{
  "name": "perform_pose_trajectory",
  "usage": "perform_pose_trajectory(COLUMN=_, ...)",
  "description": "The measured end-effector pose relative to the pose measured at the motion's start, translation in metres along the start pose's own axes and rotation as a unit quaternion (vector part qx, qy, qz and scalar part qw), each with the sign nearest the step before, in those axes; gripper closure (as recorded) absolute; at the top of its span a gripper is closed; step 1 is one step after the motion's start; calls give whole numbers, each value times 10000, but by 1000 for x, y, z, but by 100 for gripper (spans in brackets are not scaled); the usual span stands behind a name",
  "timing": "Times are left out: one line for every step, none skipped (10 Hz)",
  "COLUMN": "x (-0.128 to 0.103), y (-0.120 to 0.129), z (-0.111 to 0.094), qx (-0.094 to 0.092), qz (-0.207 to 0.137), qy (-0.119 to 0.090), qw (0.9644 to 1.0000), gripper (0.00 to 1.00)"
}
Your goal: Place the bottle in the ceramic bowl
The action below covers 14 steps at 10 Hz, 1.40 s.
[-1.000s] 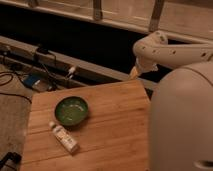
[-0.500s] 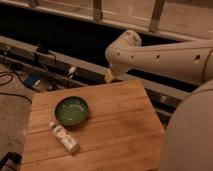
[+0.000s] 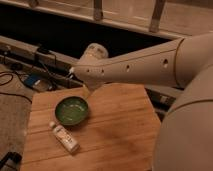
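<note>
The green ceramic bowl sits on the left part of the wooden table. Just in front of the bowl the white bottle lies on its side, cap toward the bowl's near rim. My pale arm reaches in from the right across the table's far edge. The gripper hangs below the arm's end, just over the bowl's far right rim. It is open and holds nothing, and it is largely hidden by the wrist.
My own white body fills the right side. Cables and a blue object lie on the floor to the left. A dark ledge with rails runs behind the table. The table's left edge is near the bowl.
The arm has swung left across the table's far edge, and its end now hangs over the bowl's far rim. The bowl and the bottle have not moved.
</note>
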Motion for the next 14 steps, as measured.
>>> perform_pose_trajectory(x=0, y=0, z=0, qx=3, qz=0, qy=4, qw=10000, gripper=20)
perform_pose_trajectory(x=1, y=-2, z=0, qx=8, qz=12, qy=7, qw=10000, gripper=20)
perform_pose_trajectory(x=1, y=-1, z=0, qx=6, qz=7, qy=7, qw=10000, gripper=20)
perform_pose_trajectory(x=0, y=0, z=0, qx=0, qz=6, qy=5, qw=10000, gripper=20)
perform_pose_trajectory(x=0, y=1, z=1, qx=-37, qz=-27, qy=4, qw=10000, gripper=20)
perform_pose_trajectory(x=-1, y=3, z=0, qx=-97, qz=-113, qy=-3, qw=9999, gripper=20)
perform_pose_trajectory(x=-3, y=13, z=-2, qx=-159, qz=-233, qy=-25, qw=9996, gripper=20)
perform_pose_trajectory(x=-2, y=25, z=-5, qx=-198, qz=-350, qy=-32, qw=9992, gripper=20)
perform_pose_trajectory(x=5, y=47, z=-12, qx=-245, qz=-468, qy=-22, qw=9986, gripper=20)
perform_pose_trajectory(x=12, y=61, z=-17, qx=-259, qz=-516, qy=-9, qw=9983, gripper=20)
perform_pose_trajectory(x=22, y=77, z=-23, qx=-288, qz=-565, qy=2, qw=9980, gripper=20)
perform_pose_trajectory(x=29, y=91, z=-27, qx=-341, qz=-607, qy=-14, qw=9976, gripper=20)
perform_pose_trajectory(x=35, y=107, z=-29, qx=-419, qz=-653, qy=-26, qw=9970, gripper=20)
perform_pose_trajectory(x=40, y=125, z=-26, qx=-545, qz=-709, qy=-22, qw=9960, gripper=20)
